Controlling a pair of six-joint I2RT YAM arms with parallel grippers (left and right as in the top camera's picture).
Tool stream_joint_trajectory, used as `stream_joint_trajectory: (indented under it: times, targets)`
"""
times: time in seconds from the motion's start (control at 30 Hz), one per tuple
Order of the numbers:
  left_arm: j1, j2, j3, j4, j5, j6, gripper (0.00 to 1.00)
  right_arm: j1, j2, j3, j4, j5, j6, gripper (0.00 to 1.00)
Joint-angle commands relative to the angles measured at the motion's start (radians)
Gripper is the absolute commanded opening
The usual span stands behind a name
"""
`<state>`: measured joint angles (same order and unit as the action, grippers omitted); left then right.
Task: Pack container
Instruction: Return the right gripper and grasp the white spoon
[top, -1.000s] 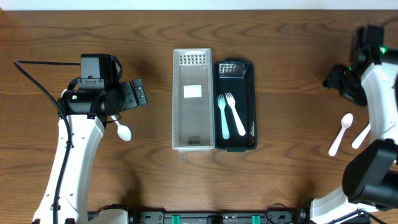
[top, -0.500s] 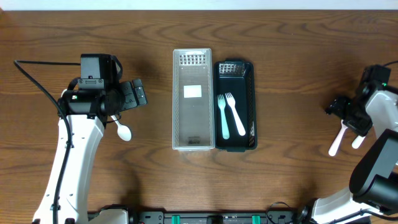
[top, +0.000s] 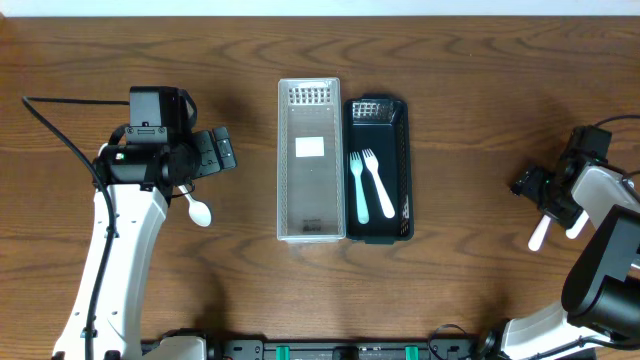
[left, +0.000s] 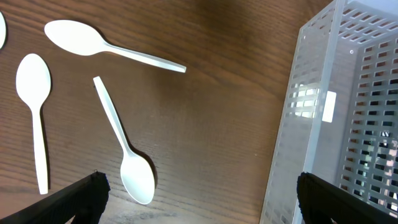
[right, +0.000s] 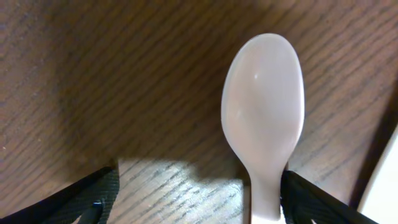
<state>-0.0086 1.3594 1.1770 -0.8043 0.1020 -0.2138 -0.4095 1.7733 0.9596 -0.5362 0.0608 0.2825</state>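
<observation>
Pick-up step, I judge: my right jaws stand spread wide, low over a white spoon (right: 264, 118) on the surface (right: 124, 74) — its neck between them, nearer the right one. Next: centre, close, then carry it to the dark container (top: 408, 160) — well apart, leftward.

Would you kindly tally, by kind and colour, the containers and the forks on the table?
Clear perforated container: 1
Dark container: 1
Light blue fork: 1
White fork: 1
Total: 4
Pale sliver at the dark container's right wall: too small to name, so not counted.
</observation>
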Motion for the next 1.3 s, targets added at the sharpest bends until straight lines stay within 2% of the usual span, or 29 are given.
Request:
stream_joint_trajectory:
  times: [0.0,0.1,0.2,0.33,0.67,0.73,1.03,1.13,1.27]
  targets:
    - [0.0,0.0,0.017,-0.002,0.002,-0.009,0.98,-0.003,0.007,-0.021,0.002,0.009,-0.011,0.81]
    - [0.0,0.0,0.017,-0.002,0.002,-0.009,0.98,-0.003,0.007,-0.021,0.002,0.009,-0.011,0.71]
    - [0.0,0.0,0.017,-0.002,0.002,-0.009,0.98,-0.003,0.007,-0.021,0.002,0.01,-0.011,0.5]
    - [0.0,0.0,0.017,-0.002,0.003,-0.009,0.98,-0.003,0.007,-0.021,0.003,0.01,-0.011,0.3]
    - [0.0,0.0,0.017,-0.002,0.002,-0.009,0.98,-0.003,0.007,-0.021,0.002,0.01,-0.011,0.1]
    - [0.0,0.0,0.017,-0.002,0.003,-0.009,0.98,-0.003,0.007,-0.021,0.002,0.009,-0.011,0.02]
    - [0.0,0.0,0.017,-0.002,0.002,-0.009,0.98,0.064,-0.037,0.068,-0.093,-0.189,-0.018,0.01]
    - [0.0,0.0,0.017,-0.002,0.002,-0.009,0.98,0.136,-0.084,0.141,-0.154,-0.2,-0.018,0.01]
    - [0.0,0.0,0.017,-0.002,0.002,-0.009,0.98,0.3,-0.155,0.268,-0.227,-0.2,-0.018,0.01]
